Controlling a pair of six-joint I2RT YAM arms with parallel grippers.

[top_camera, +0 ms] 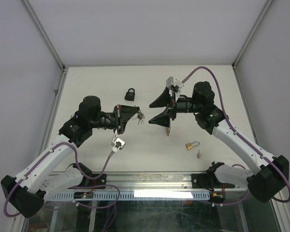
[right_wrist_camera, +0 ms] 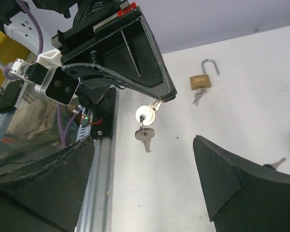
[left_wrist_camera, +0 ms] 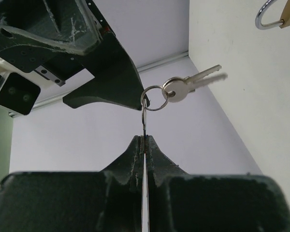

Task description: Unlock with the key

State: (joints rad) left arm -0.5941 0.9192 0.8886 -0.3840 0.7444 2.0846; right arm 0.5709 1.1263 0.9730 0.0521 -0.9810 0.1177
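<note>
My left gripper [top_camera: 136, 116] [left_wrist_camera: 144, 138] is shut on one silver key, seen edge-on between its fingers. From that key hangs a ring [left_wrist_camera: 154, 98] with more keys [left_wrist_camera: 180, 89] [right_wrist_camera: 145, 133] [top_camera: 141, 117], in the air above the table. My right gripper [top_camera: 153, 112] [right_wrist_camera: 144, 140] faces them from the right, wide open and holding nothing, a short gap away. A black padlock [top_camera: 130, 94] stands behind the grippers. A brass padlock [top_camera: 192, 145] with its shackle up lies at the front right, a small key [top_camera: 199, 154] beside it.
Another brass padlock [right_wrist_camera: 201, 79] with keys [right_wrist_camera: 197, 96] lies beyond the left gripper in the right wrist view. A brass padlock [left_wrist_camera: 289, 19] shows at the left wrist view's top right. A small tan piece [top_camera: 168, 131] sits under the right gripper. Enclosure walls [top_camera: 53, 96] ring the table.
</note>
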